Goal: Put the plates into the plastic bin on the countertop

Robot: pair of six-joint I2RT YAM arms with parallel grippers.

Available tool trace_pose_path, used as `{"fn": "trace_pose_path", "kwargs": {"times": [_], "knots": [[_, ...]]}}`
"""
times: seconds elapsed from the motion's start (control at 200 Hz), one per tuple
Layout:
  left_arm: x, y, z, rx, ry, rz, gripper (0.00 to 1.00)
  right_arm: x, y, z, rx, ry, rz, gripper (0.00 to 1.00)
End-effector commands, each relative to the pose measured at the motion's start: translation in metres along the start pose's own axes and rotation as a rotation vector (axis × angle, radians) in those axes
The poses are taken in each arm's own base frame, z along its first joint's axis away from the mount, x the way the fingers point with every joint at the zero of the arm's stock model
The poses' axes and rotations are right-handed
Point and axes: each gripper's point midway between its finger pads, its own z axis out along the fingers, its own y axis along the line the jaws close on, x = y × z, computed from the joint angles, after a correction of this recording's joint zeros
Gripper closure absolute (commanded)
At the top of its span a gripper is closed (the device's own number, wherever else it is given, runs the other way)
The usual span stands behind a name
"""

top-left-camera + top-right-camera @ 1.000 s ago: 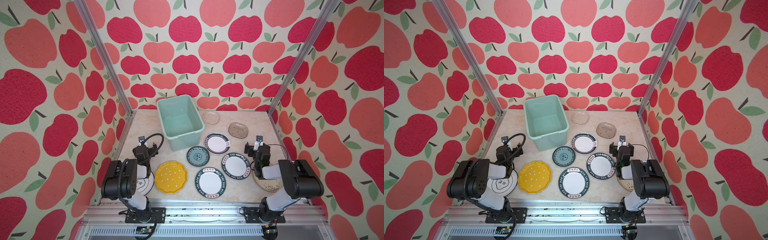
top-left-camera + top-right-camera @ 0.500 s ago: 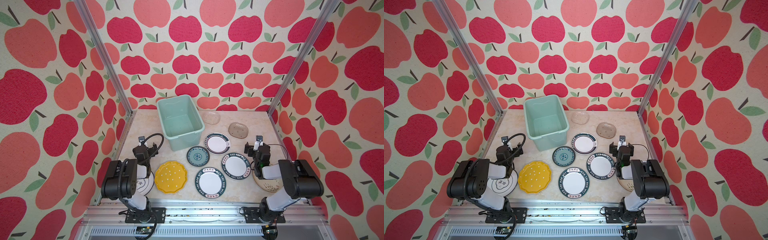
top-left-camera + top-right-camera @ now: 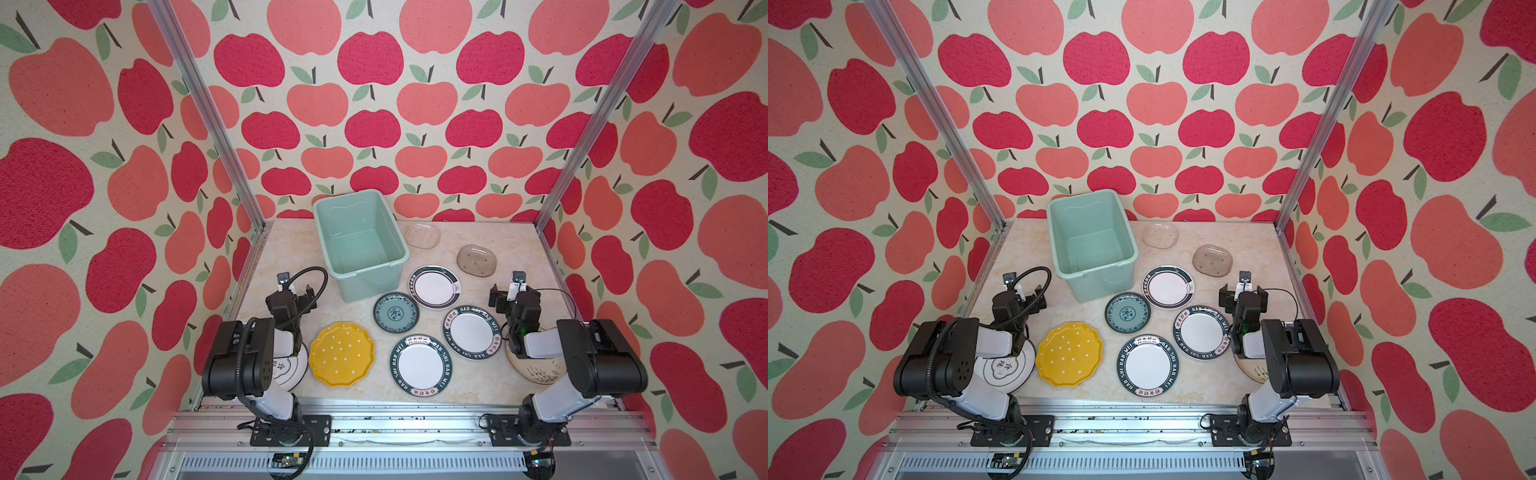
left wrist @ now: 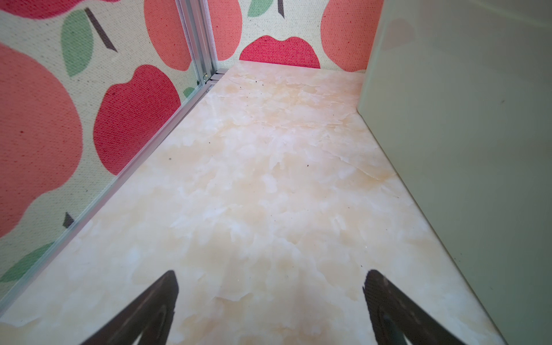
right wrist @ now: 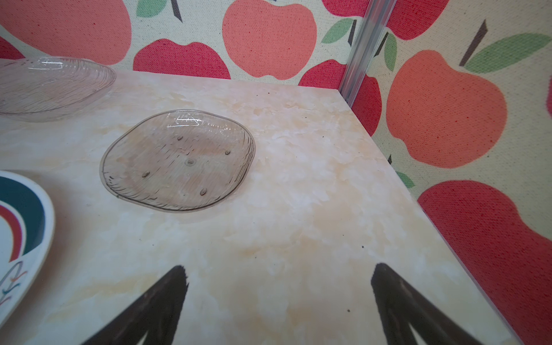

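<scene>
Nothing is changing for you. Across the last second the left arm (image 3: pixel 241 361) and the right arm (image 3: pixel 594 357) are sitting in the same folded pose by the front rail (image 3: pixel 395 409), and no dish is shifting. The left gripper (image 4: pixel 270 279) is hanging released, jaws spread wide over bare countertop (image 3: pixel 515 249), with the wall of the plastic bin (image 3: pixel 365 284) close beside it. It is grasping nothing. The right gripper (image 5: pixel 278 268) is likewise standing wide and empty, facing the smoky glass plate (image 5: pixel 179 161), which is lying near its tips but apart from them.

The bin is sitting toward the back left of the countertop and is holding nothing. The other plates are also lying outside it:
- the clear glass plate (image 3: pixel 423 235), near the bin's right wall
- the dark-rimmed white plate (image 3: pixel 434 286)
- the teal patterned plate (image 3: pixel 395 312)
- the front lettered-rim plate (image 3: pixel 420 365)
- the right lettered-rim plate (image 3: pixel 474 331)
- the yellow scalloped plate (image 3: pixel 341 353)
- a white plate (image 3: pixel 293 370), partly hidden under the left arm
- a cream plate (image 3: pixel 538 370), partly hidden under the right arm

So I am reading this as the very start — you are not yet committing to a first pick, and every plate is waiting. These dishes are lying flat and offering the jaws little to bite — you are probably going to need a rim edge.
</scene>
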Motion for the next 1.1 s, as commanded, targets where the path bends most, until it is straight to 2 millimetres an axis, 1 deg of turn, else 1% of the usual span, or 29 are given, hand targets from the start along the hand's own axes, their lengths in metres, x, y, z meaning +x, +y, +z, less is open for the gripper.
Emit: {"fn": "trace_pose_path", "kwargs": {"times": [0.0, 0.06, 0.12, 0.18, 0.265, 0.31, 0.325, 0.355, 0.385, 0.42, 0.435, 0.505, 0.575, 0.65, 0.735, 0.795, 0.841, 0.911, 0.951, 1.051, 1.096], "knots": [[-0.019, 0.001, -0.006, -0.022, -0.063, 0.016, 0.01, -0.013, -0.003, -0.003, 0.011, -0.049, -0.004, 0.01], [-0.027, 0.0, -0.01, -0.031, -0.065, 0.029, 0.01, -0.016, 0.001, -0.008, -0.007, -0.069, -0.018, 0.01], [-0.038, -0.001, -0.018, -0.039, -0.076, 0.04, 0.01, -0.025, 0.002, -0.014, 0.014, -0.084, -0.047, 0.01], [-0.053, 0.0, -0.03, -0.038, -0.107, 0.034, 0.01, -0.036, 0.005, -0.021, -0.013, -0.094, -0.061, 0.01], [-0.075, 0.006, -0.05, -0.055, -0.136, -0.016, 0.01, -0.055, 0.008, -0.032, -0.053, -0.105, -0.063, 0.01], [-0.088, 0.01, -0.061, -0.063, -0.135, -0.052, 0.01, -0.063, 0.001, -0.038, -0.032, -0.093, 0.008, 0.01], [-0.086, 0.011, -0.063, -0.067, -0.107, -0.063, 0.01, -0.066, -0.003, -0.04, -0.02, -0.086, 0.042, 0.01], [-0.098, 0.014, -0.073, -0.078, -0.105, -0.1, 0.01, -0.073, -0.009, -0.045, -0.003, -0.083, 0.111, 0.01], [-0.097, 0.019, -0.08, -0.104, -0.056, -0.14, 0.01, -0.078, -0.011, -0.051, -0.012, -0.066, 0.169, 0.01], [-0.097, 0.026, -0.091, -0.137, 0.003, -0.232, 0.01, -0.086, -0.007, -0.058, -0.073, -0.054, 0.216, 0.01], [-0.098, 0.028, -0.096, -0.143, 0.024, -0.262, 0.01, -0.09, -0.003, -0.061, -0.116, -0.054, 0.23, 0.01], [-0.098, 0.03, -0.116, -0.119, 0.106, -0.394, 0.01, -0.108, 0.006, -0.075, -0.217, -0.059, 0.289, 0.01], [-0.107, 0.019, -0.133, 0.001, 0.138, -0.468, 0.01, -0.123, 0.013, -0.086, -0.278, -0.046, 0.325, 0.01], [-0.115, -0.002, -0.149, 0.155, 0.149, -0.52, 0.01, -0.134, 0.02, -0.094, -0.33, 0.019, 0.363, 0.03], [-0.111, -0.016, -0.167, 0.206, 0.255, -0.561, 0.01, -0.137, 0.03, -0.102, -0.384, 0.128, 0.436, 0.05], [-0.099, -0.024, -0.178, 0.21, 0.371, -0.577, 0.01, -0.135, 0.044, -0.11, -0.435, 0.204, 0.484, 0.07], [-0.086, -0.029, -0.187, 0.199, 0.467, -0.586, 0.01, -0.135, 0.06, -0.118, -0.489, 0.251, 0.494, 0.07], [-0.065, -0.037, -0.203, 0.171, 0.614, -0.576, 0.0, -0.129, 0.084, -0.129, -0.543, 0.345, 0.51, 0.07], [-0.052, -0.041, -0.214, 0.157, 0.7, -0.565, 0.0, -0.127, 0.104, -0.139, -0.606, 0.394, 0.503, 0.07], [-0.036, -0.056, -0.235, 0.175, 0.848, -0.51, 0.01, -0.121, 0.144, -0.162, -0.681, 0.491, 0.517, 0.07], [-0.028, -0.059, -0.243, 0.173, 0.918, -0.486, 0.01, -0.115, 0.162, -0.172, -0.704, 0.542, 0.548, 0.07]]}}
